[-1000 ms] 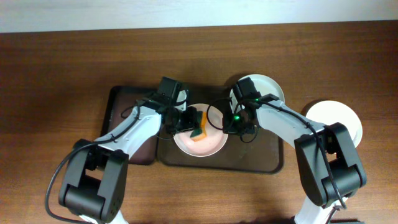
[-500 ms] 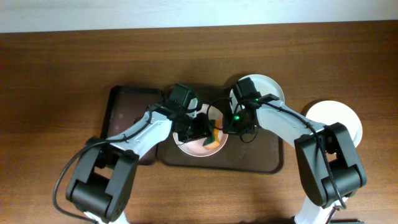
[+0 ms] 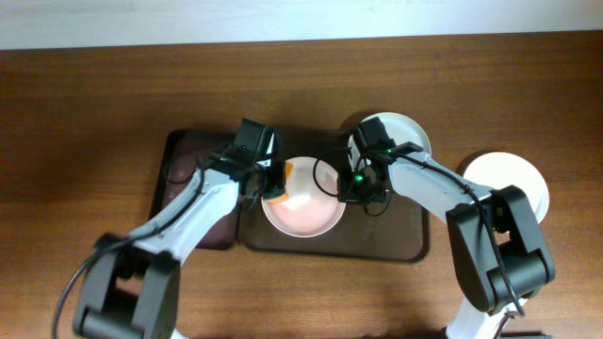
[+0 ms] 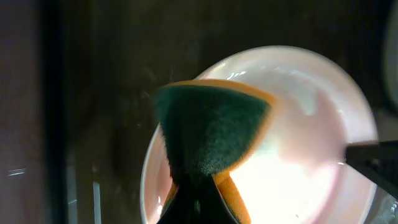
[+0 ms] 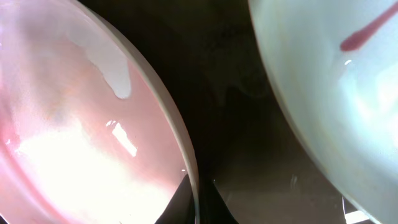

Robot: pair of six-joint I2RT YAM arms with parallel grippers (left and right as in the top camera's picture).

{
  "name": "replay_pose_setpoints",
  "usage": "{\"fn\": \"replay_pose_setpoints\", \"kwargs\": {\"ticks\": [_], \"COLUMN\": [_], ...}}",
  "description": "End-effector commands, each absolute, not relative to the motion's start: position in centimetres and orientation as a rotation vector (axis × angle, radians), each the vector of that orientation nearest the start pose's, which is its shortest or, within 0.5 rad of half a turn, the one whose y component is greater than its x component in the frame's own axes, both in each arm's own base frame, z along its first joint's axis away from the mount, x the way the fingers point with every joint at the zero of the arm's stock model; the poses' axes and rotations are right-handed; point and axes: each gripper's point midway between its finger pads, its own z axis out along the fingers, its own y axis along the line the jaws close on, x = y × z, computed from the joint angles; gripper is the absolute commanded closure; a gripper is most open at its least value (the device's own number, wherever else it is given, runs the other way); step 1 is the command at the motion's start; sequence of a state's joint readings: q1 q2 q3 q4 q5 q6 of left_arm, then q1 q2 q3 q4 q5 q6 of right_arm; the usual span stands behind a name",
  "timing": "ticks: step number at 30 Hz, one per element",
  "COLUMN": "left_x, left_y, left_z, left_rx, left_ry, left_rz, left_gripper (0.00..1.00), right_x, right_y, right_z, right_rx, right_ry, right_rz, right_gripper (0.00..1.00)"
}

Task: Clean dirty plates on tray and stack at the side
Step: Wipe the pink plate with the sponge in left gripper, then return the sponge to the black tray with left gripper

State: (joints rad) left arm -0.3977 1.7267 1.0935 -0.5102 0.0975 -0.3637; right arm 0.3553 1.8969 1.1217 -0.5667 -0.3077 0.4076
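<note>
Your left claw (image 3: 271, 184), pinching the sponge (image 4: 211, 130), swept back to the left rim of the pink plate (image 3: 306, 215). Your right claw (image 5: 198, 198) grips its right rim; scrubbing looks unfinished

Over the tray (image 3: 382, 247), a sponge (image 3: 279, 185) is held at the middle plate (image 3: 306, 215)'s 10 o'clock; a second plate (image 3: 407, 132) lies at its 2 o'clock.

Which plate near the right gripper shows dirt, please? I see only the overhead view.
Observer: The white plate carries a red streak; the right wrist view shows it.
Operator: Is the right arm gripping anything?
Observer: Yes, the right gripper pinches the pink plate at its rim.
Operator: And the sponge's faces?
Observer: The left gripper holds the sponge; its green scouring side shows, with orange behind it.
</note>
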Motion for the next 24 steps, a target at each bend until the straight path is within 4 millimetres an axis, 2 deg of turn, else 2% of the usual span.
{"fn": "replay_pose_setpoints", "kwargs": {"ticks": [1,3,6,8,10,13,14,19,20,21,22,24], "left_x": [36.5,36.5,36.2,35.4,34.8,35.0,35.3,36.3,36.4,36.5,36.6,36.5], "left_y": [-15.4,-13.6,-9.6,-7.3,-5.3,-4.1,-3.2,-2.0,-2.0,-2.0,-2.0,-2.1], "left_z": [10.7,13.1,13.7,12.4,10.6,8.1,5.9,2.8,2.6,2.6,2.6,2.7], "left_rx": [0.155,0.136,0.059,0.154,0.158,0.125,0.111,0.099,0.099,0.098,0.098,0.096], "left_ry": [2.601,2.546,2.565,2.629,2.709,2.780,2.827,2.854,2.854,2.850,2.847,2.850], "left_rz": [-0.259,-0.204,-0.101,-0.016,0.031,0.056,0.103,0.228,0.228,0.227,0.226,0.221], "left_gripper": [1.00,1.00,1.00,1.00,1.00,1.00,1.00,1.00,0.81,0.67,0.44,0.31], "right_x": [32.6,32.6,32.6,32.6,32.6,32.6,32.6,32.6,32.6,32.6,32.6,32.6], "right_y": [17.5,17.5,17.5,17.5,17.5,17.5,17.5,17.5,17.5,17.5,17.5,17.5], "right_z": [-0.3,-0.3,-0.3,-0.3,-0.3,-0.3,-0.3,-0.3,-0.3,-0.3,-0.3,-0.3], "right_rx": [0.006,0.006,0.006,0.006,0.006,0.006,0.006,0.006,0.006,0.006,0.006,0.006], "right_ry": [3.024,3.023,3.023,3.023,3.022,3.023,3.023,3.023,3.023,3.023,3.023,3.023], "right_rz": [0.499,0.499,0.499,0.499,0.499,0.499,0.500,0.500,0.500,0.500,0.500,0.500], "right_gripper": [0.96,0.96,0.96,0.96,0.96,0.96,0.96,0.96,0.96,0.96,0.96,0.96]}}
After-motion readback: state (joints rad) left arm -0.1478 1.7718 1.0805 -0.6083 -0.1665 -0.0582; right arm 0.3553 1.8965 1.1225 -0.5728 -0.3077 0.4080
